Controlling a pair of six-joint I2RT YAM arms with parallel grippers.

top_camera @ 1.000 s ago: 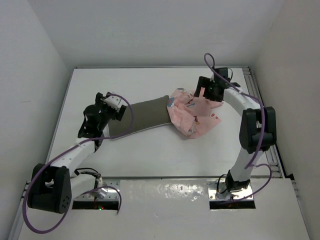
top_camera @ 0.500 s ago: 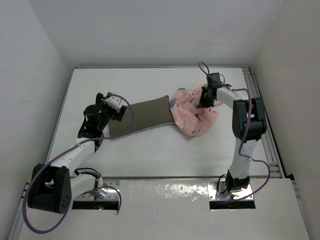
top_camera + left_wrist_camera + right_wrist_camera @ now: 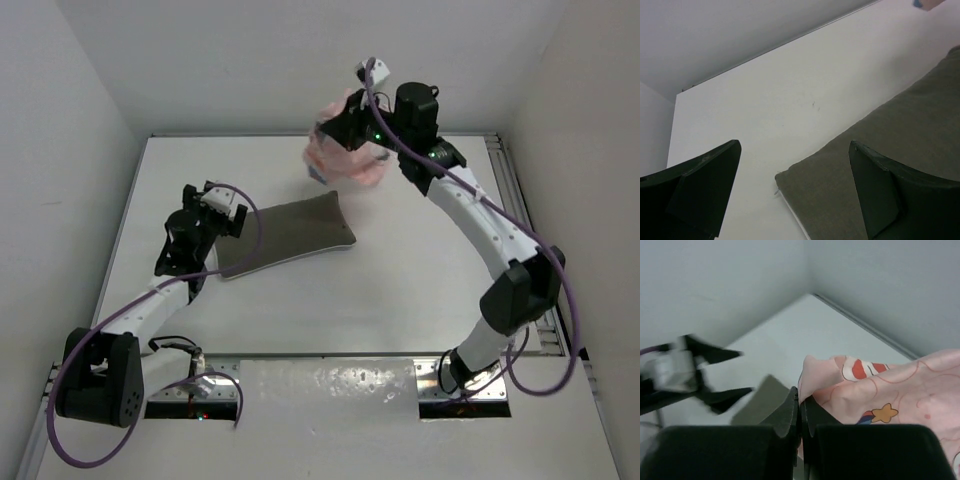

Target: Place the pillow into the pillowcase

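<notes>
My right fingers pinch the pillowcase up over the tabletop's far edge, my left fingers stand wide at the bare pillow's left end, so none is inside yet.

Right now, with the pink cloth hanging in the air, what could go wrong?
The right pincer pinches only a small fold of the pillowcase, so it might slip free and drop. The case hangs bunched, so its opening may be hard to find. The left pincer stands open over a corner of the pillow, not gripping, so it could slide when pushed.
</notes>
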